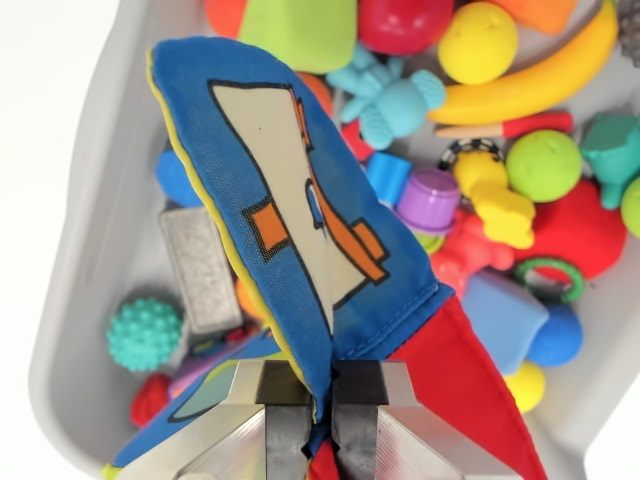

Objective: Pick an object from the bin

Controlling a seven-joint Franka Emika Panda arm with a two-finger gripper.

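My gripper is at the bottom middle of the wrist view, shut on a soft cloth book. The book is blue with a yellow edge, a beige and orange picture, and a red page at the lower right. It stands up from the fingers and hangs above the grey bin. The book hides much of the bin's middle. Below it lie many small toys.
In the bin: a yellow banana, yellow ball, teal figure, purple cup, green ball, teal spiky ball, silver block, blue block. White surface surrounds the bin.
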